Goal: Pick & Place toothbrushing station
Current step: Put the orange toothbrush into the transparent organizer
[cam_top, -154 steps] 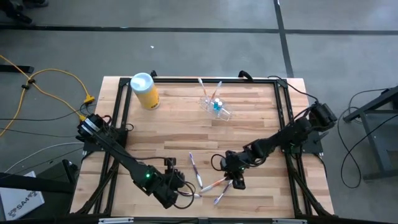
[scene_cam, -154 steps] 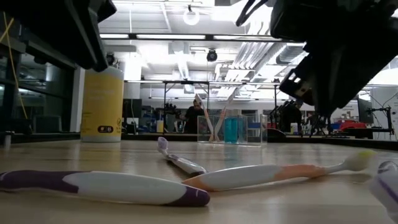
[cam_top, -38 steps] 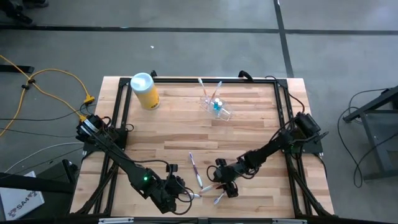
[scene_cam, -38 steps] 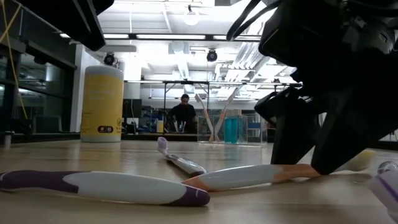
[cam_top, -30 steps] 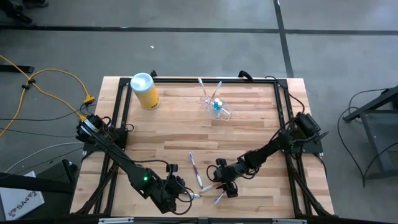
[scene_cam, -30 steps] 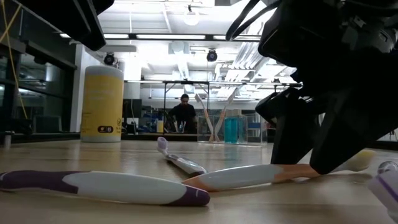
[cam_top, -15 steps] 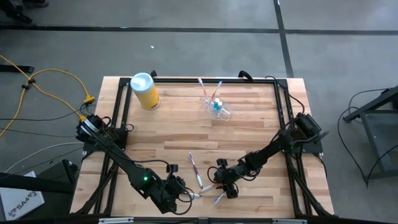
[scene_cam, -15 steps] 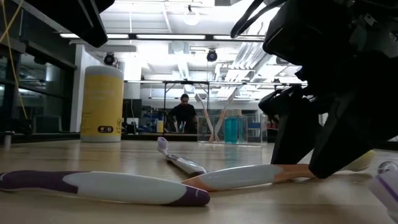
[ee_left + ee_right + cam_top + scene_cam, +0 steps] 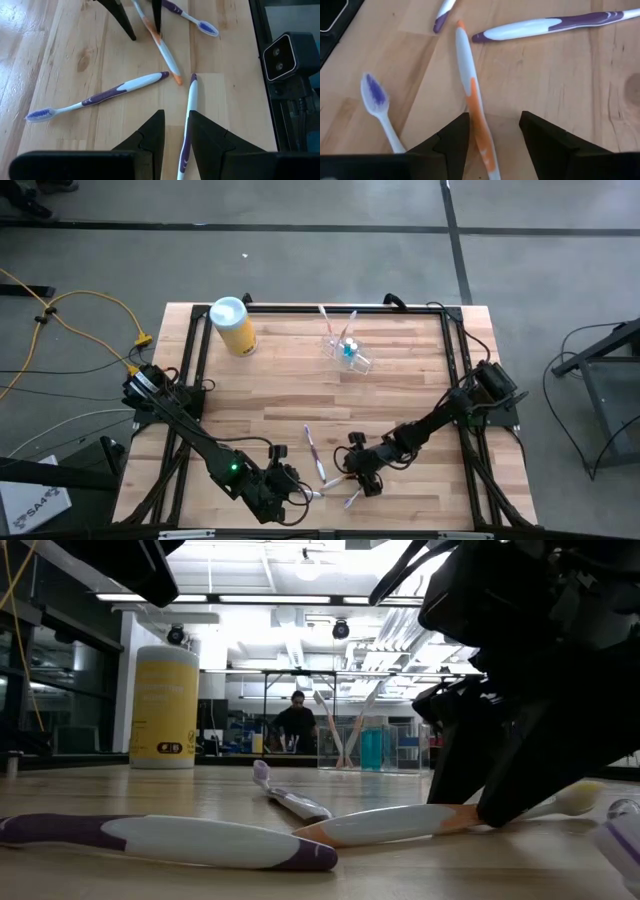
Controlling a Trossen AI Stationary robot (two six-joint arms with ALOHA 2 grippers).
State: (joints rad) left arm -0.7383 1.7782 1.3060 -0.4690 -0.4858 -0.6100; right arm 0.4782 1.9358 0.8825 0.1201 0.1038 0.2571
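- Currently the right tool (image 9: 362, 477) is sitting low over the near middle of the pale wooden bench (image 9: 280, 395), its two dark fingers (image 9: 451, 136) spread apart and straddling the orange-and-white toothbrush (image 9: 474, 102); the fingertips are resting on or just above the wood on either side of the handle, not clenched on it.
- The low view is showing the same toothbrush (image 9: 420, 821) lying flat on the bench with the right arm's dark fingers standing over its handle.
- The left tool (image 9: 285, 486) is waiting near the front edge of the bench, left of the right tool; its fingers (image 9: 150, 137) are parted with a narrow gap and holding nothing.
- A purple-and-white toothbrush (image 9: 186, 125) is lying just ahead of the left tool's fingers, its handle running alongside one of them; whether it is touching cannot be told.
- A second purple-and-white toothbrush (image 9: 100, 96) is lying flat nearby, and a third (image 9: 190, 17) is lying beyond the orange one.
- The small transparent colourless plastic holder cup (image 9: 345, 350) is standing at the far side of the bench, right of centre, well apart from both tools, with toothbrushes and a blue item inside it.
- A tall yellow canister with a pale blue lid (image 9: 232, 326) is standing at the far left corner of the bench.
- A person (image 9: 296, 725) is visible in the room behind the bench.
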